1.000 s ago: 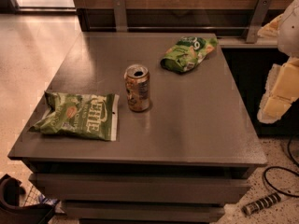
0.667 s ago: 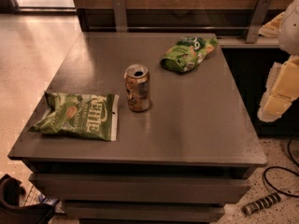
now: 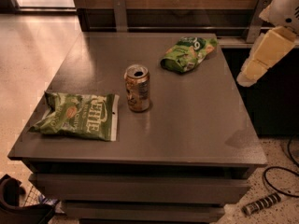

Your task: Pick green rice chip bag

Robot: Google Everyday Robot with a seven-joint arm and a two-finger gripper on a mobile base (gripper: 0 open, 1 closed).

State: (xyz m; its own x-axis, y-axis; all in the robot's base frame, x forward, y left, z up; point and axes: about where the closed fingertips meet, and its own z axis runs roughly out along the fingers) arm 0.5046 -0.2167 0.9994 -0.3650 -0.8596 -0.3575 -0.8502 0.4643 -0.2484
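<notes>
Our gripper (image 3: 262, 55), the pale blocky end of the arm, hangs at the right edge of the view, beyond the table's right side and over none of the things on it; whether it is spread or clenched we cannot tell, and it holds nothing that we can see. Nearest to it, to its left as the camera sees it and with bare tabletop between, lies the green rice chip bag (image 3: 188, 54) on the far right part of the table (image 3: 201, 120); its crumpled bright end points toward the gripper, and its dark part with the round logo lies along its far side. Farther out from the gripper stands an opened drink can (image 3: 138, 88), upright and apart from the bag; farthest of all lies the flat Kettle bag (image 3: 77, 116) near the left front corner, which is not ours. We judge the rice chip bag light, soft and air-filled, with a slick film that may slide or squash and chips that may crack under a hard squeeze; we would come down over its puffy middle and close gently across the narrow width, since a sealed end could slip free.
</notes>
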